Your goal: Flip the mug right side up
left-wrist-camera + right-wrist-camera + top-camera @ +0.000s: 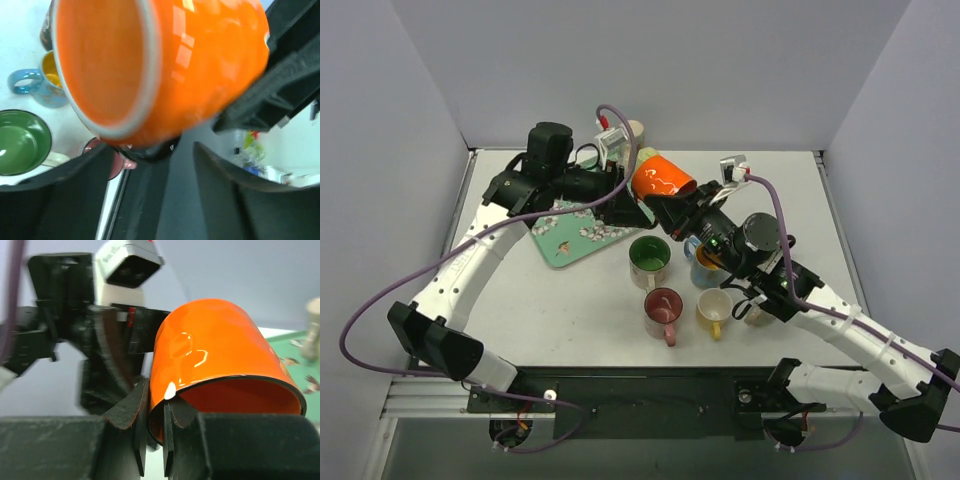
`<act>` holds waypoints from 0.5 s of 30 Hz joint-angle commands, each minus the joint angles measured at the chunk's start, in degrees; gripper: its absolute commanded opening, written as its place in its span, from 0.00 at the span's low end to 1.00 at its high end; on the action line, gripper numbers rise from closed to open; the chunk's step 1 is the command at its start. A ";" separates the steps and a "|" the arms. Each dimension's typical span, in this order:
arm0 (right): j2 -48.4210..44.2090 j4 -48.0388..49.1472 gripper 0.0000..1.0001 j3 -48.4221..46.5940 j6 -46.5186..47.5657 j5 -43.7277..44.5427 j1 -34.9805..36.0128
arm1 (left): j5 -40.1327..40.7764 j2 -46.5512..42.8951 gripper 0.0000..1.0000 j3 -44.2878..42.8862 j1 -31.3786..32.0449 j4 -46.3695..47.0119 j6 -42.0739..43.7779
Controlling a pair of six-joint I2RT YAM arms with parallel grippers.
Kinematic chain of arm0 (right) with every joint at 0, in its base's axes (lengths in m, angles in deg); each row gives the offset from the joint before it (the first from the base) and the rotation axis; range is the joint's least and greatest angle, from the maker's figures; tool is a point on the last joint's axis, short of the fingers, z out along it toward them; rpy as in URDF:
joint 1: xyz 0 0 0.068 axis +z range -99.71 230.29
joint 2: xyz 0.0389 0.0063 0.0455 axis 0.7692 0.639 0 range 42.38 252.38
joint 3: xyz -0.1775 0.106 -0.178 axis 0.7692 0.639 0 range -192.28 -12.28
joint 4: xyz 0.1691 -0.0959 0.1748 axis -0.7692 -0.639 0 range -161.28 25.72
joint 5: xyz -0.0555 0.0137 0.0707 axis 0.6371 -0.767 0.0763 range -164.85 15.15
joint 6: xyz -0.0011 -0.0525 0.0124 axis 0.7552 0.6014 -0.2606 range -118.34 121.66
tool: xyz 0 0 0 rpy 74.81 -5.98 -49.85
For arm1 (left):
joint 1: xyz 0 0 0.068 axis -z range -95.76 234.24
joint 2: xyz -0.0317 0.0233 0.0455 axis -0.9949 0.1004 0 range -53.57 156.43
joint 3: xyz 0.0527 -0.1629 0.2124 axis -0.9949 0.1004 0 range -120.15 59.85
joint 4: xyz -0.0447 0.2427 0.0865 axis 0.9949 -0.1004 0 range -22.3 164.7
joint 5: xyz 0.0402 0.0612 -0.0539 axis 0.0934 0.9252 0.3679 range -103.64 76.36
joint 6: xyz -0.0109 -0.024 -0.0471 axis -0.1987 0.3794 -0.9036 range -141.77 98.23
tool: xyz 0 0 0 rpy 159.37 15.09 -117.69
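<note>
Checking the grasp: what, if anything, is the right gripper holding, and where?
The right gripper pinches the orange mug by its rim, one jaw inside.

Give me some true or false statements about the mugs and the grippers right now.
1. The orange mug is held off the table. True.
2. The right gripper pinches its rim. True.
3. The green mug stands on the tray. False: it stands on the table, beside the tray.
4. The left gripper is shut on the orange mug. False: its fingers are spread apart, with the mug beyond them.
</note>
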 commanded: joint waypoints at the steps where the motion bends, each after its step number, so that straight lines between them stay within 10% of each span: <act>1: -0.40 -6.18 0.00 -5.72 5.68 9.20 -0.47 | 5.88 -2.74 0.83 0.84 -1.21 -2.71 9.18; 15: 20.48 -51.77 0.00 -30.83 26.23 13.07 14.46 | 26.82 -5.20 0.89 2.68 -26.17 -2.90 19.20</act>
